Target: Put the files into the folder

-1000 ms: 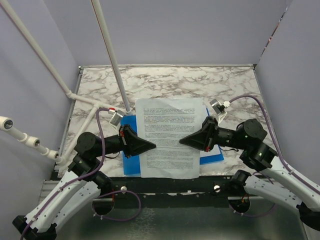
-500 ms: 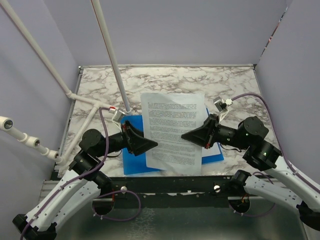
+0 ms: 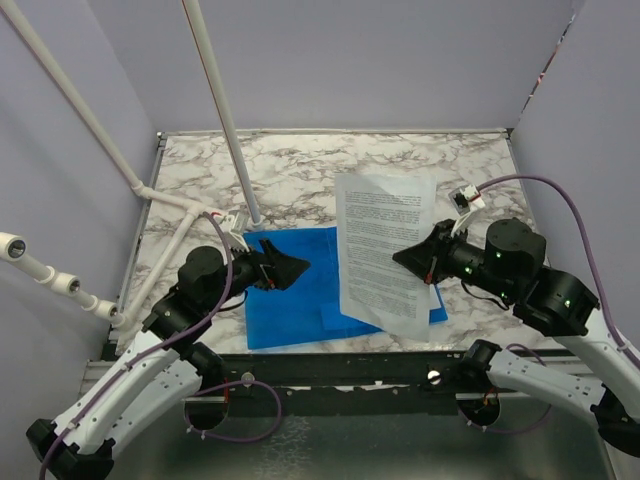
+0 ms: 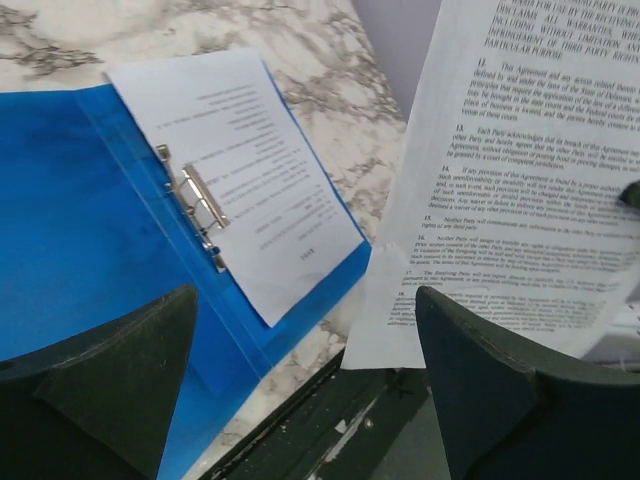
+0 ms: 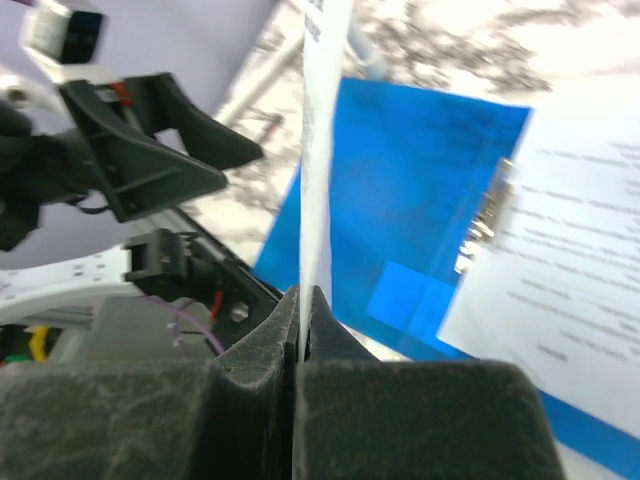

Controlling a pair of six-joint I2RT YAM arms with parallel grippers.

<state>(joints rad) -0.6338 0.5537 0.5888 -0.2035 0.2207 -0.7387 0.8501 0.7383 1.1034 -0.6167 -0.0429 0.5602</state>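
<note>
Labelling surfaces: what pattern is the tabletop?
White marble with dark grey veining; the tabletop shows best in the top external view.

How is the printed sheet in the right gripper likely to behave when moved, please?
Probably floppy: the sheet, pinched in one spot by the right gripper, curves and sags away from the grip. Likely very light, so quick moves may make it flutter.

I get soft, even light in the top view, just faint shadows on the table (image 3: 330, 160). Left wrist is sharp, print on the files (image 4: 520, 150) readable, foreground dark and soft. Right wrist is blurred throughout, marble blown out top right.
</note>
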